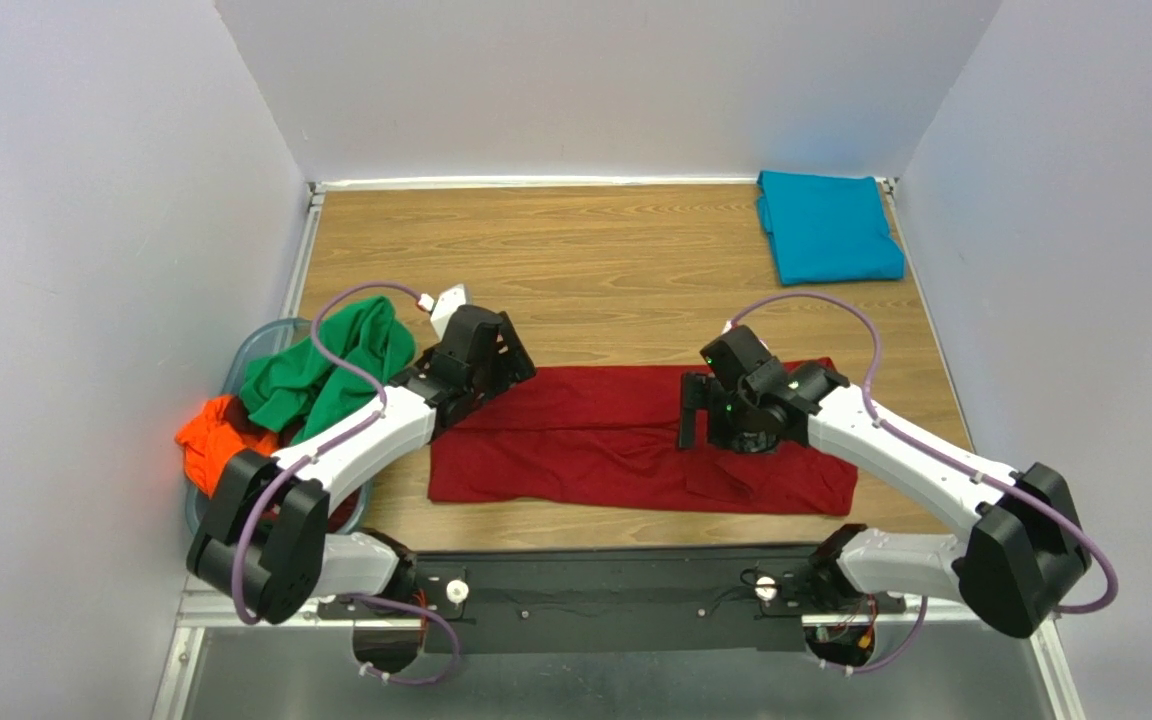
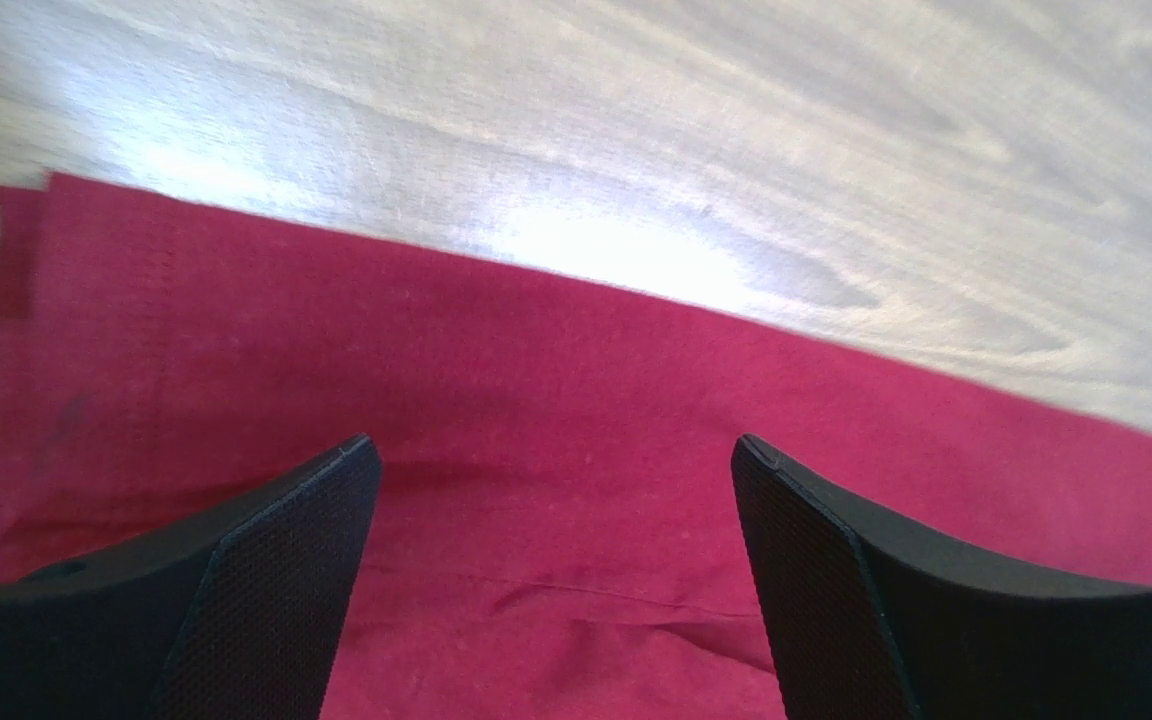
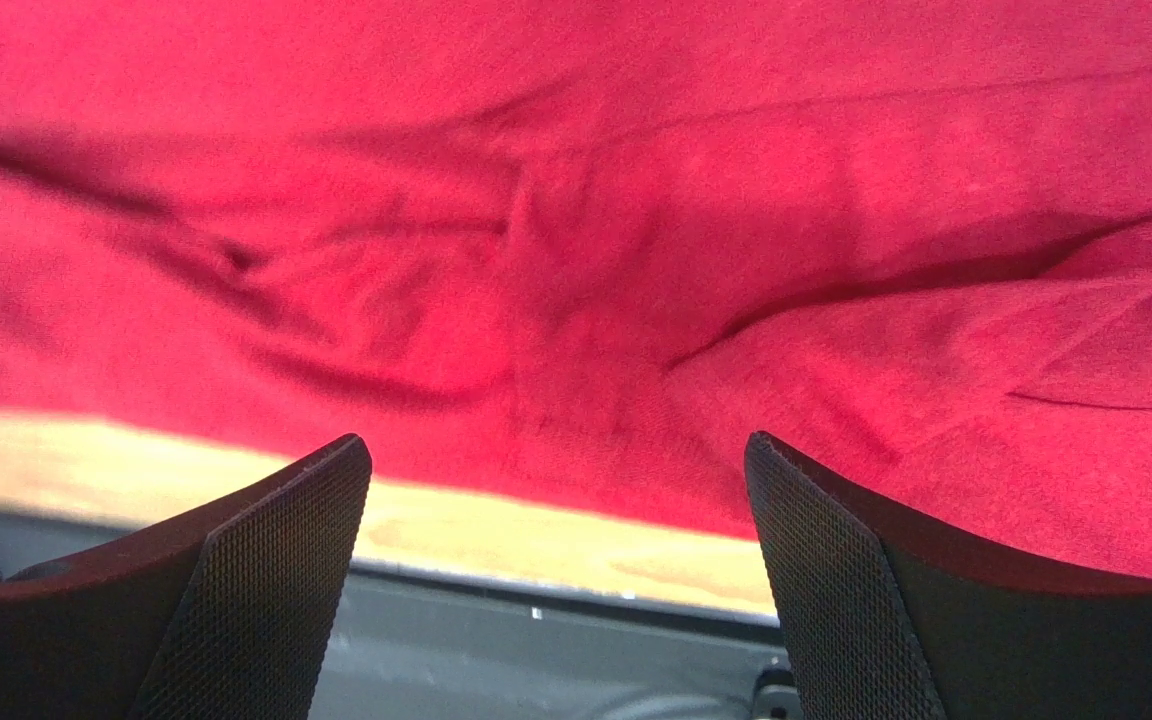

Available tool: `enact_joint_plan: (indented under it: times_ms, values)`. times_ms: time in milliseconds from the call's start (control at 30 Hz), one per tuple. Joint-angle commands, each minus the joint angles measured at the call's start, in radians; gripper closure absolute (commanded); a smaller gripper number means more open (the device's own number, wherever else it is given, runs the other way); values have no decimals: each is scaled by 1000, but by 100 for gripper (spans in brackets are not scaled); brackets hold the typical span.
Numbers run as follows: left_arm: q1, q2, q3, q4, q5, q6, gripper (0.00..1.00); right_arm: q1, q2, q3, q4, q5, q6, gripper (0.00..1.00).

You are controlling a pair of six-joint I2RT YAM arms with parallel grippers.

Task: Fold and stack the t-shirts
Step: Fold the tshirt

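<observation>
top external: my left gripper (image 1: pixel 512 365) and right gripper (image 1: pixel 690 413) gape empty over the limp dark red t-shirt (image 1: pixel 597 446); i'd pinch its corners.

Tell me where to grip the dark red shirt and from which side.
The dark red shirt lies flat as a long band across the table. Pinch a short end, coming down from above onto its edge: flat cloth probably offers only edges to pinch.
</observation>
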Motion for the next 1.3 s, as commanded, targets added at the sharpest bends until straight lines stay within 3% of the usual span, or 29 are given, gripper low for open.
enact_joint_plan:
  times_ms: [0, 133, 467, 533, 567, 667, 700, 1067, 1267]
  values:
    - [-1, 48, -37, 90, 51, 32, 6, 5, 44, -3, 39, 93, 85, 0]
    - [4, 94, -65, 70, 20, 26, 6, 4, 92, -15, 60, 93, 82, 0]
    - [50, 139, -125, 44, 20, 9, 5, 7, 73, -58, -72, 141, 133, 2]
    - [62, 147, -122, 38, 16, 8, 5, 7, 57, -66, -79, 144, 139, 7]
    - [70, 148, -122, 38, 15, 8, 5, 7, 49, -71, -79, 147, 140, 16]
    - [111, 151, -119, 27, 17, 16, 5, 7, 64, -78, -78, 144, 142, 24]
    - [119, 151, -120, 27, 19, 19, 5, 8, 78, -74, -70, 148, 137, 31]
    - [121, 150, -116, 33, 29, 40, 5, 112, 210, 43, -33, 197, 64, 35]
    - [122, 124, -122, 24, 20, 46, 5, 116, 248, 21, -38, 249, 108, 47]
